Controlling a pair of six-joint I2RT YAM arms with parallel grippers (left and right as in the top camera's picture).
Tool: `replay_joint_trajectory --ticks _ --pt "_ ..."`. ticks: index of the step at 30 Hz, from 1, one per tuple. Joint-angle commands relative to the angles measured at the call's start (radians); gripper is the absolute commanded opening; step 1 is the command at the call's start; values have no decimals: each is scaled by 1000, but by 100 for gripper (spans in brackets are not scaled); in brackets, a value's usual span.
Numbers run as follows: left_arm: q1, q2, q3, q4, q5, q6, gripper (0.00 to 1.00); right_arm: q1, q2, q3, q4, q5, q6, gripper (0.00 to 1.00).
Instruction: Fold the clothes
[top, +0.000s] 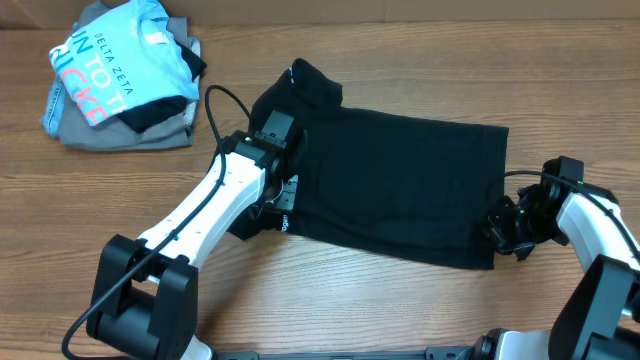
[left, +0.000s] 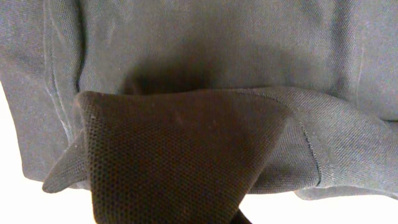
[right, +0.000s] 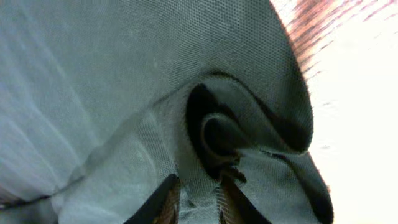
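Note:
The black T-shirt (top: 400, 185) lies spread across the middle of the table, with a small white tag near its far left corner. My left gripper (top: 282, 190) is at the shirt's left edge, shut on a fold of the black fabric (left: 174, 168) that covers its fingers in the left wrist view. My right gripper (top: 503, 228) is at the shirt's near right corner. In the right wrist view its two fingers (right: 198, 196) are closing on a bunched fold of the shirt (right: 205, 134).
A pile of clothes sits at the far left corner: the light blue "DELTA ZETA" shirt (top: 110, 65) on top of a grey folded garment (top: 120, 130). A black cable (top: 215, 110) loops above the left arm. Wooden table (top: 380, 300) shows in front of the shirt.

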Motion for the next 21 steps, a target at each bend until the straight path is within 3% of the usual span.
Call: replay_joint_trajectory --ticks 1,2,6,7,10,21 --pt "5 5 8 -2 -1 19 14 2 -2 -39 21 5 1 41" --pt "5 5 8 -2 -1 19 14 2 -2 -43 27 5 1 48" --pt "5 5 8 -2 -1 19 14 2 -2 -54 39 5 1 48" --pt "5 5 8 -2 -1 19 15 2 -2 -54 40 5 1 43" --pt "5 5 8 -2 -1 19 15 2 -2 -53 51 2 2 4" --pt "5 5 12 -26 2 53 14 2 -10 117 -105 -14 -30 4"
